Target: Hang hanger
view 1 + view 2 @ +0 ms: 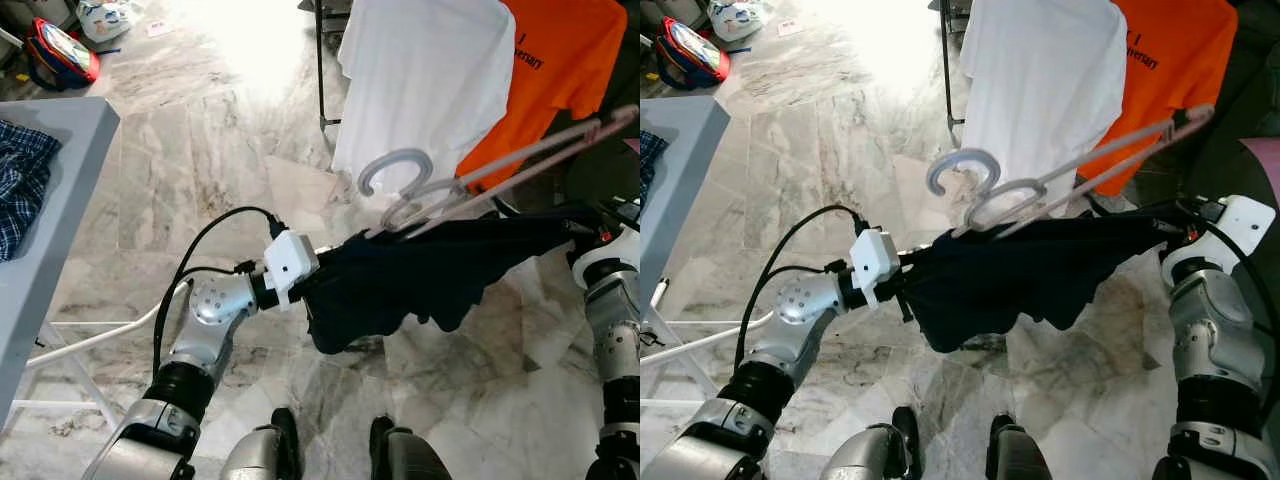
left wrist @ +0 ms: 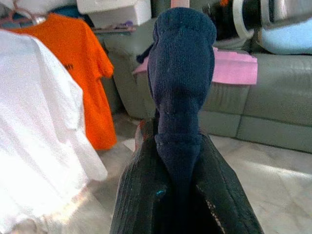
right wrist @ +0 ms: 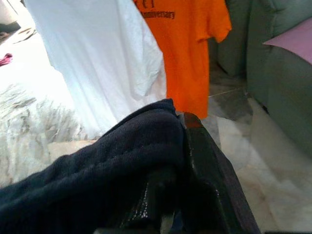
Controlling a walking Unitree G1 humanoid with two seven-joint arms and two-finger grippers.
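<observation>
Overhead, the hanger [image 1: 1040,190] is partly inside the navy garment [image 1: 1020,270] that left gripper [image 1: 912,285] and right gripper [image 1: 1165,228] clamp taut.

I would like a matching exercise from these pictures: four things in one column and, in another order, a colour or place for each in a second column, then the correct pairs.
Things
1. hanger
2. dark garment
3. white T-shirt
4. checked cloth

Descriptions
A. lies on the grey table
B. hangs beside the orange T-shirt
C. stretched between the left gripper and the right gripper
D. pale plastic, partly tucked into the dark fabric

Pairs: 1-D, 2-C, 3-B, 4-A
</observation>
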